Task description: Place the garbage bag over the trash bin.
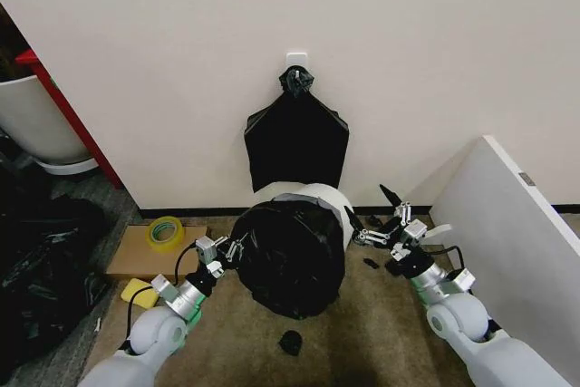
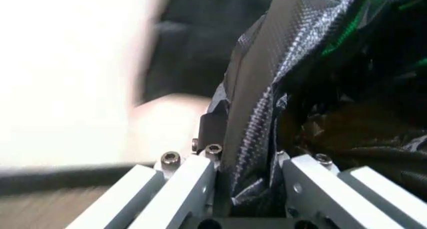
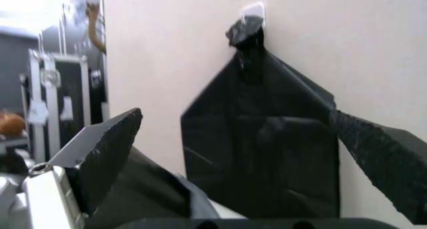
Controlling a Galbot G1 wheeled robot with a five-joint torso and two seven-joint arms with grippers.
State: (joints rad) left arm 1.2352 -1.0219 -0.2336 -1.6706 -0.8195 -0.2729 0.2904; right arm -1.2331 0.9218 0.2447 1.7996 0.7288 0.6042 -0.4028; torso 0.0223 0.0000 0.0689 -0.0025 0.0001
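Note:
The garbage bag [image 1: 290,260] is draped, glossy and wrinkled, over the front and top of the trash bin [image 1: 319,195], whose white rim shows behind it against the wall. At the bag's left edge my left gripper [image 1: 234,249] is shut on it. In the left wrist view a fold of the garbage bag [image 2: 267,89] is pinched between the left gripper [image 2: 247,174] fingers. My right gripper [image 1: 372,217] is open just right of the bin, touching nothing. The right wrist view shows the right gripper [image 3: 233,114] spread wide, with the garbage bag [image 3: 153,199] below it.
A flat black bag bundle [image 1: 296,142] hangs from a wall hook above the bin. A yellow tape roll [image 1: 165,231] lies on cardboard [image 1: 136,256] at the left, near black sheeting [image 1: 41,269]. A white panel [image 1: 507,215] stands at the right. A black scrap [image 1: 290,342] lies on the floor.

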